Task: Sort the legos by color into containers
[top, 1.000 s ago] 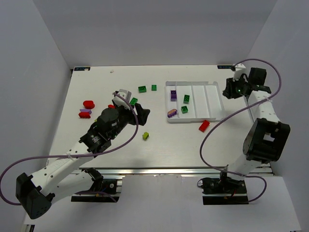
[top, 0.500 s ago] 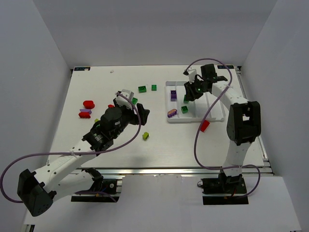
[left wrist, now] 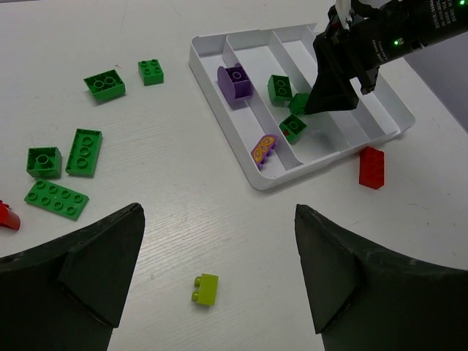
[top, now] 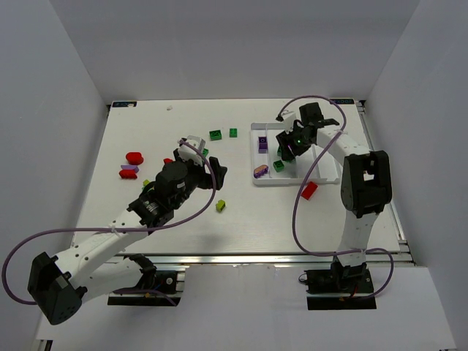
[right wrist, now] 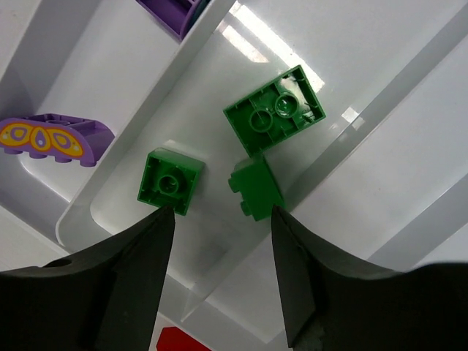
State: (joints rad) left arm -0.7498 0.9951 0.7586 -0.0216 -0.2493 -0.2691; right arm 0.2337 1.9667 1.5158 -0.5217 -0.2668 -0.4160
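Note:
The white tray (top: pixel 292 183) (left wrist: pixel 208 84) (right wrist: pixel 365 168) has four long compartments. My right gripper (top: pixel 287 150) (right wrist: pixel 221 219) hangs open over the second one. A small green brick (right wrist: pixel 256 189) (left wrist: pixel 298 102) lies on its side by the divider just beyond the fingertips, free of them. Two more green bricks (right wrist: pixel 274 117) (right wrist: pixel 170 183) rest in that compartment. Two purple bricks (left wrist: pixel 235 79) (left wrist: pixel 263 150) are in the first. My left gripper (top: pixel 205 157) (left wrist: pixel 218 219) stands wide open and empty above a yellow-green brick (left wrist: pixel 207 289) (top: pixel 220 206) on the table.
A red brick (top: pixel 309 190) (left wrist: pixel 371 167) lies just outside the tray's near right corner. Loose green bricks (left wrist: pixel 104 83) (left wrist: pixel 151 71) (left wrist: pixel 84 151) sit left of the tray. Red bricks (top: pixel 134 157) and one with a purple piece on it (top: pixel 129 173) lie further left.
My right arm has swung from the far right corner to over the tray, and its jaws have widened, leaving the small green brick free. The left arm has barely moved.

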